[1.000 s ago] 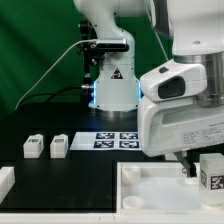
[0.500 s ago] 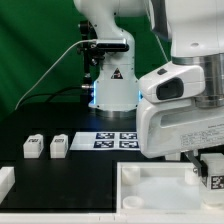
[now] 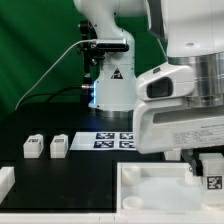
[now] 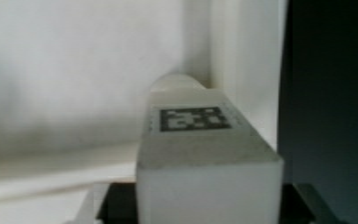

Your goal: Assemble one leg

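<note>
My gripper (image 3: 208, 168) is shut on a leg (image 3: 211, 172), a stubby white block with a marker tag, and holds it over the right end of the large white tray-like piece (image 3: 150, 180). In the wrist view the held leg (image 4: 202, 150) fills the middle, tag facing the camera, with the dark fingers (image 4: 123, 200) on both sides of it. Below it lies the white surface of the tray-like piece (image 4: 69, 100). Two more legs (image 3: 34, 147) (image 3: 59, 146) lie on the black table at the exterior view's left.
The marker board (image 3: 115, 140) lies flat on the table in front of the robot base (image 3: 110, 85). A white part (image 3: 5, 180) shows at the left edge. The arm's large white body (image 3: 180, 110) covers the right side of the exterior view.
The gripper with the leg has shifted slightly; the two legs at the left have not moved.
</note>
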You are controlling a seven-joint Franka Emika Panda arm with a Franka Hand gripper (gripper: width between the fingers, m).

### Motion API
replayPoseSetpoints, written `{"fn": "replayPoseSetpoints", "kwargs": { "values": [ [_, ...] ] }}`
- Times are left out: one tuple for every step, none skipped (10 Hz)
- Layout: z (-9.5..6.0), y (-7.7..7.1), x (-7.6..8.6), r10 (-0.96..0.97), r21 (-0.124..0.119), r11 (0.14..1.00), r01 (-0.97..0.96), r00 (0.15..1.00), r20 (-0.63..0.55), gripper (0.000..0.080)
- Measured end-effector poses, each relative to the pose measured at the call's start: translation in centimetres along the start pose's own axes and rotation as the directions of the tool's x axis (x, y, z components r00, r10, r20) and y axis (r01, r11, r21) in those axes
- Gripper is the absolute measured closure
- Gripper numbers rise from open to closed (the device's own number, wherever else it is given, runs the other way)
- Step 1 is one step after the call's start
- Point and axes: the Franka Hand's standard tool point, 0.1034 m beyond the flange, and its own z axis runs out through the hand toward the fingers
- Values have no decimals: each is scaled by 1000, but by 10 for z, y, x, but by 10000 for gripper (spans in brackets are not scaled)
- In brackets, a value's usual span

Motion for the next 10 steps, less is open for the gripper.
{"fn": "replayPoseSetpoints", "kwargs": {
  "values": [
    [1,1,0,228,-1,974,-228,974,1,500],
    [3,3,0,443,4,896,-444,896,11,499],
    [3,5,2,582,16,813,-583,813,32,499],
    [3,7,3,691,13,722,-692,722,41,499],
    [3,7,2,740,4,672,-741,671,46,499],
    [3,7,1,767,-4,641,-767,640,49,499],
    [3,7,0,795,-6,605,-796,604,49,500],
    [4,7,0,782,-5,622,-783,621,49,500],
    [4,6,0,781,-6,624,-782,623,49,398],
    [4,7,-1,762,-5,647,-763,646,49,258]
  ]
}}
